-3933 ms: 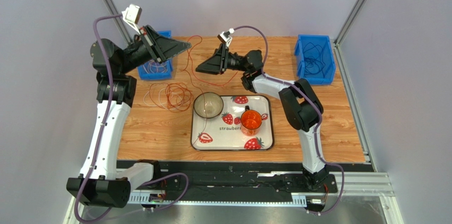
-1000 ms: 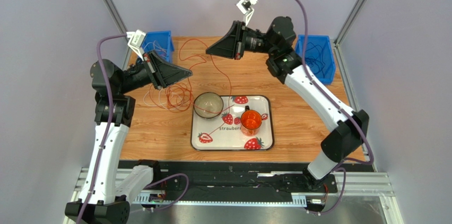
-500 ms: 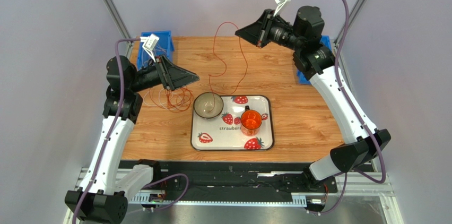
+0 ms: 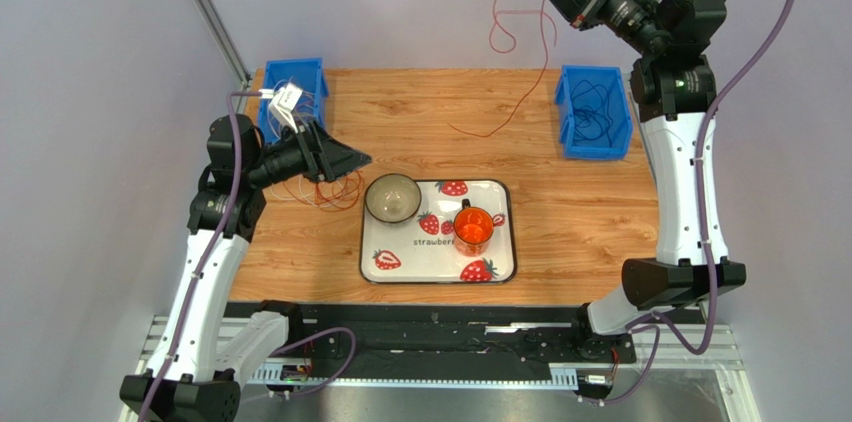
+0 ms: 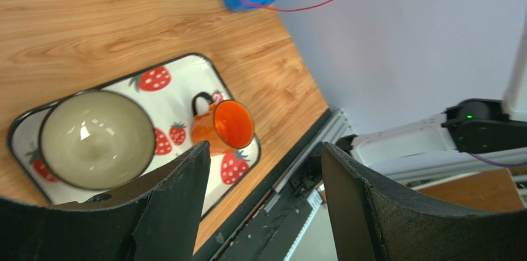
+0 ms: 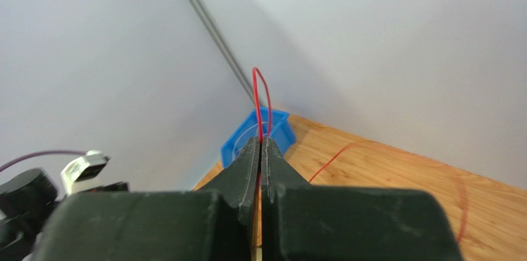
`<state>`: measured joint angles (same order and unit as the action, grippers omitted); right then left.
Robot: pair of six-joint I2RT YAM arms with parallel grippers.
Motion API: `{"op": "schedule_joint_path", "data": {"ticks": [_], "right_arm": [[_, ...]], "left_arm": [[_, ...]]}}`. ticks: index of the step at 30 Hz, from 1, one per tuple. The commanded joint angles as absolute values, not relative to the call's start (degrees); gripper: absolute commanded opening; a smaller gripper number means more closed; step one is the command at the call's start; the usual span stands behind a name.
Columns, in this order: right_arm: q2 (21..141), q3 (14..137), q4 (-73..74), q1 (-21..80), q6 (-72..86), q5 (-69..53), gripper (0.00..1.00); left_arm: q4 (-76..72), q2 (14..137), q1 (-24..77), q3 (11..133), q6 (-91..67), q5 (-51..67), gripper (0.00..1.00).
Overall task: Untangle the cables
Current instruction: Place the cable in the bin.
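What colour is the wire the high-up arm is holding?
Red. The wire shows best in the right wrist view, pinched by the right gripper.

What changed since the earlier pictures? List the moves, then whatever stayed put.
The right gripper, shut on the red cable, swung up and to the far right, drawing the cable clear of the pile. The left gripper opened, apparently letting go of it, and dropped toward the pile. The tray, bowl, cup and both bins stayed put.

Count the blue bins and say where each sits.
2. The left bin sits at the table's far-left corner, partly behind the left arm; the right bin at the far-right edge, holding dark cables.
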<state>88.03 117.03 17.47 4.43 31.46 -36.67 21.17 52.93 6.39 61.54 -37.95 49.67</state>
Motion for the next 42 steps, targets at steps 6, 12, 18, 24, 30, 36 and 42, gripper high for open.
{"op": "schedule_joint_path", "data": {"ticks": [6,12,18,24,30,36,42], "right_arm": [[91.67,120.32,22.24,-6.58,24.79,-33.05,0.0],[92.55,120.5,22.32,-8.96,23.12,-30.59,0.0],[93.69,121.03,23.12,-10.37,20.66,-28.04,0.0],[95.09,121.2,23.11,-11.69,18.02,-26.02,0.0],[97.12,121.56,23.12,-13.36,17.32,-24.0,0.0],[97.56,120.85,23.11,-14.76,16.35,-22.85,0.0],[98.7,120.67,23.38,-16.43,16.08,-22.41,0.0]], "left_arm": [[43.4,42.64,6.68,63.55,-21.89,34.55,0.74],[49.83,35.53,6.68,60.48,-17.67,26.55,0.73],[48.26,26.48,6.68,55.55,-18.98,18.11,0.73],[47.03,22.59,6.68,53.01,-21.18,13.8,0.73],[44.64,23.03,6.68,50.71,-21.97,13.37,0.71],[45.17,22.85,6.68,50.8,-22.06,12.48,0.71],[45.35,23.2,6.68,50.8,-22.24,11.87,0.69]]}}
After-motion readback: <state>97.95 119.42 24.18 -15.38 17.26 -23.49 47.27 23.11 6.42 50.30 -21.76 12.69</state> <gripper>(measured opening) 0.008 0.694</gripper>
